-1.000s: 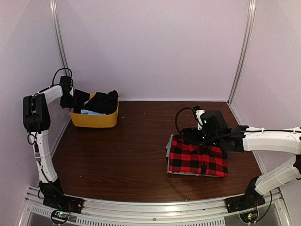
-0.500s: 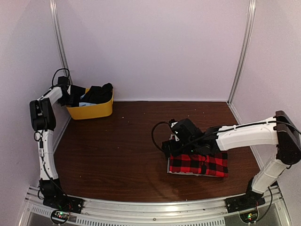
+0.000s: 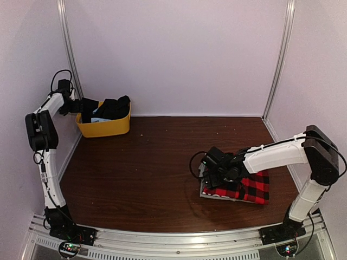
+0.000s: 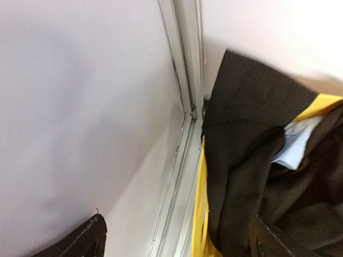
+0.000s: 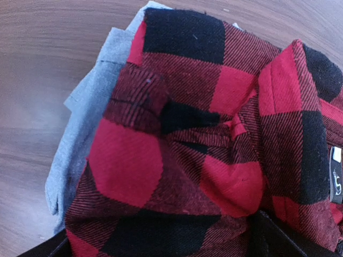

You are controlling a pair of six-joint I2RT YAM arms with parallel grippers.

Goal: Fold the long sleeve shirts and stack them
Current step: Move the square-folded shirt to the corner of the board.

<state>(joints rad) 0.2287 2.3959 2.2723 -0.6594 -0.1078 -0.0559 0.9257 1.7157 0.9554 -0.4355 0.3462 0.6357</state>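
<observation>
- bench (image 3: 146, 162): spans the top view in dark wood, same as a second ago.
- right arm (image 3: 271, 154): bends low over the left edge of the folded stack, having swung there from its far edge. Carries the right jaws spread wide and grasping nothing, with the fingers (image 5: 278, 235) at the lower corners of the wrist view and plaid cloth between them.
- left arm (image 3: 46, 124): stands taller and nearer the back-left corner than a second ago. Holds the left jaws released, just left of the bin, with one finger (image 4: 80, 241) against bare wall in the wrist view.
- plaid shirt (image 3: 249, 188): lies folded on the right half of the bench, shifted a little to the right and slightly turned since a second ago. Shows rumpled red-and-black folds in the right wrist view, which the arm hides from above.
- yellow bin (image 3: 105, 129): sits at the back-left of the bench, nearer the back wall than a second ago.
- black shirt (image 3: 111, 107): lies heaped in the bin and hangs over its rim in the left wrist view.
- grey cloth (image 5: 80, 118): pokes out from under the plaid shirt at its left edge; only a sliver from above.
- pale blue cloth (image 4: 297, 142): peeks out beneath the black shirt inside the bin; plain in the left wrist view, a faint patch from above.
- label (image 5: 336, 179): sits on the plaid shirt at the right edge of the right wrist view; too small to find from above.
</observation>
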